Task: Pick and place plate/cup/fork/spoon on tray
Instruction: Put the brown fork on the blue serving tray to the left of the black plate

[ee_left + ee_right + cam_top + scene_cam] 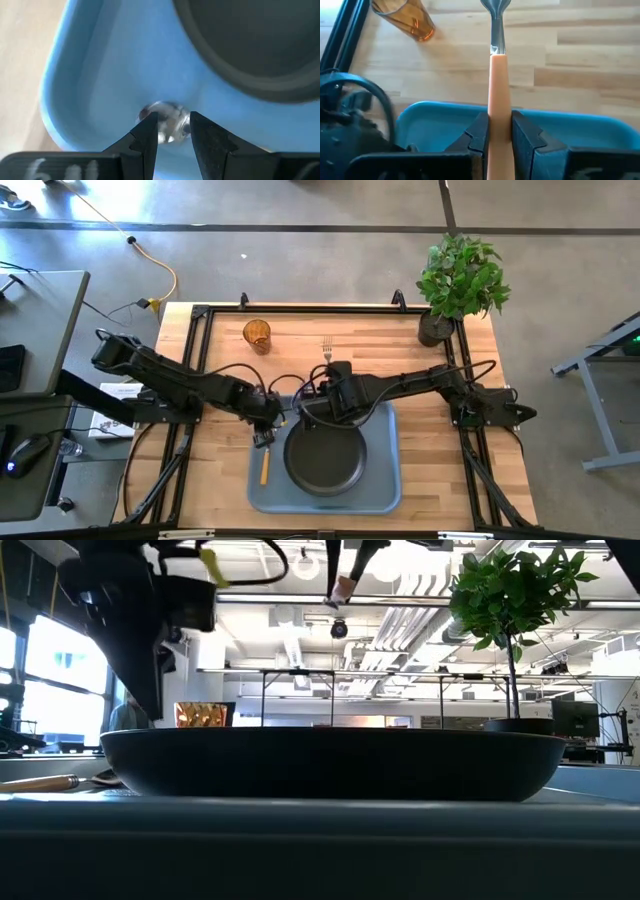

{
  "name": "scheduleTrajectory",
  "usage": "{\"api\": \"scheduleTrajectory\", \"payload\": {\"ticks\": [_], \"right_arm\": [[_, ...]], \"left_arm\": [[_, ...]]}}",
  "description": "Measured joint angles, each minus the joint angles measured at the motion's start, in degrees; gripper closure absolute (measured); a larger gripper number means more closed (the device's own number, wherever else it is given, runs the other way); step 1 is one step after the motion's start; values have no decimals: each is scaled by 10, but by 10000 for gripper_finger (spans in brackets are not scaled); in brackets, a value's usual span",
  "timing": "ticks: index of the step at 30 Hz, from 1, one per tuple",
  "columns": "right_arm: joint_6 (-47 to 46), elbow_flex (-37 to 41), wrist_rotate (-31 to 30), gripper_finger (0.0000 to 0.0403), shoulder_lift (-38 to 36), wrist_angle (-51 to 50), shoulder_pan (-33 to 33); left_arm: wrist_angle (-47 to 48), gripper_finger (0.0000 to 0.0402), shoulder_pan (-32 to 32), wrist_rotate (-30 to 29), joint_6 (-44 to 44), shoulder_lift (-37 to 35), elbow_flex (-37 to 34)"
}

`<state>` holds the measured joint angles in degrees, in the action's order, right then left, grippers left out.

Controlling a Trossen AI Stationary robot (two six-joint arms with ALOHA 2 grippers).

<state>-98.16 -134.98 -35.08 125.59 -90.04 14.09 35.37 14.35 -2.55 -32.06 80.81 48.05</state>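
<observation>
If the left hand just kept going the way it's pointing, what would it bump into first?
Most likely the spoon: the left hand points down into the tray, and the spoon's shiny bowl lies right between its fingertips. Just beyond is the tray floor, with the plate off to one side. Depth is hard to judge here.

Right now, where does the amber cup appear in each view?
High view: cup on bare wood, beyond the tray's far left corner.
Low view: left of centre, peeking over the plate.
Left wrist view: not in it.
Right wrist view: on wood beyond the tray, aside from the fork.
Shared landmark: the tray.
</observation>
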Motion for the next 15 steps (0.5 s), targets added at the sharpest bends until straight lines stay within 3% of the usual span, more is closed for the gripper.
{"api": "scheduleTrajectory", "payload": {"ticks": [15], "right_arm": [[42, 0, -3, 367, -4, 1, -22]], "left_arm": [[-58, 300, 0, 4, 8, 77, 0]]}}
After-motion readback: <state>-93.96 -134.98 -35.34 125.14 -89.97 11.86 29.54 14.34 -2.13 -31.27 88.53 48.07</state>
